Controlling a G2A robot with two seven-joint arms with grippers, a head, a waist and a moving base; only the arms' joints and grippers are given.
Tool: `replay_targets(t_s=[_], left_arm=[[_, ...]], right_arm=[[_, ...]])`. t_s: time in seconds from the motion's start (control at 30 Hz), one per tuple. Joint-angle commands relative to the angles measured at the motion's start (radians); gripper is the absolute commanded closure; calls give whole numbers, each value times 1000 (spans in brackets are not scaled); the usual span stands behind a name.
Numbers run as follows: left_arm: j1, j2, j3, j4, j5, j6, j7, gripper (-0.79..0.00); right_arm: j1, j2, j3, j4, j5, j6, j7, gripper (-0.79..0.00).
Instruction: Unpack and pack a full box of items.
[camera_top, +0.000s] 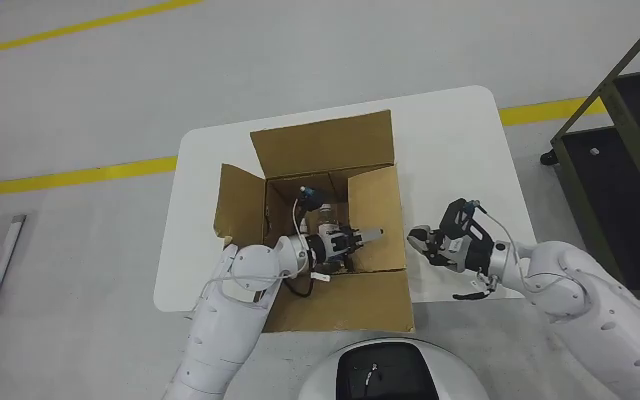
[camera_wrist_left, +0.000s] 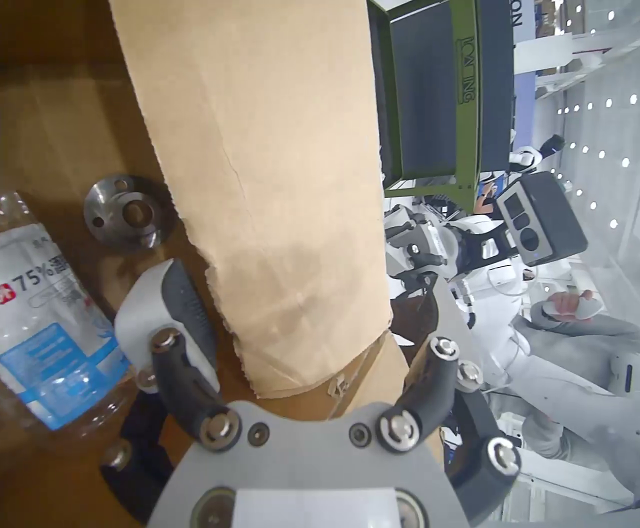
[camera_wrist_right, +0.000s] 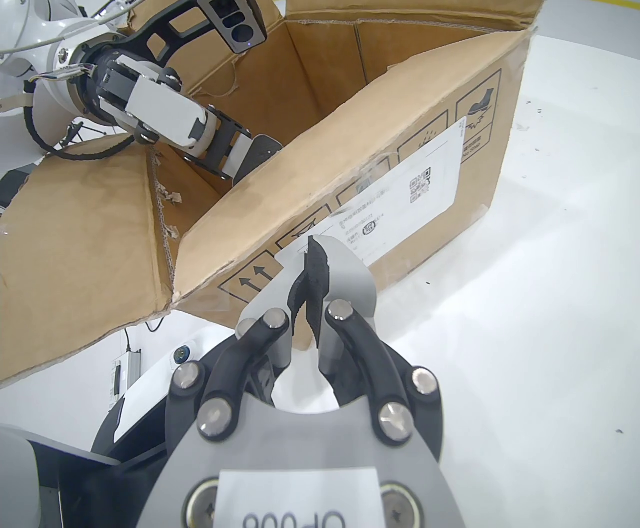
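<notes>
Open brown cardboard box (camera_top: 320, 145) on white bench (camera_top: 450, 130); on its floor a clear plastic bottle with blue-and-white label (camera_wrist_left: 45, 325) lies near a round steel flange (camera_wrist_left: 127, 215). Left pincer (camera_top: 362, 237) spread apart, straddling the box's right side flap (camera_top: 378, 215), one finger inside the box. Right pincer (camera_wrist_right: 312, 270) pressed together on nothing, over the bench just beside the box's labelled wall.

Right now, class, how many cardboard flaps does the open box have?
4. The far flap and the left flap spread outward, the right flap stands between the fingers of the left gripper, and the near flap lies at the near side.
</notes>
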Motion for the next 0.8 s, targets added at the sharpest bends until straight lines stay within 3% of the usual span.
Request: replay_targets(t_s=[0.0, 0.43, 0.67, 0.7, 0.73, 0.77], left_arm=[[1, 0, -4, 0, -27, -8, 3, -785], [-35, -6, -1, -42, -153, -65, 1, -785], [-96, -18, 32, -78, -201, -96, 21, -785], [-109, -21, 44, -78, -204, -111, 23, -785], [-122, -24, 59, -76, -202, -127, 23, -785], [-134, -28, 77, -64, -199, -135, 21, -785]], right_arm=[[1, -1, -1, 2, 2, -1, 0, 0], [-6, 0, 23, -12, 2, 16, -3, 0], [-45, 11, 126, -48, 24, 68, -12, 0], [-55, 14, 153, -51, 40, 79, -13, -40], [-66, 17, 181, -56, 57, 91, -10, -188], [-79, 20, 208, -62, 77, 100, -2, -256]])
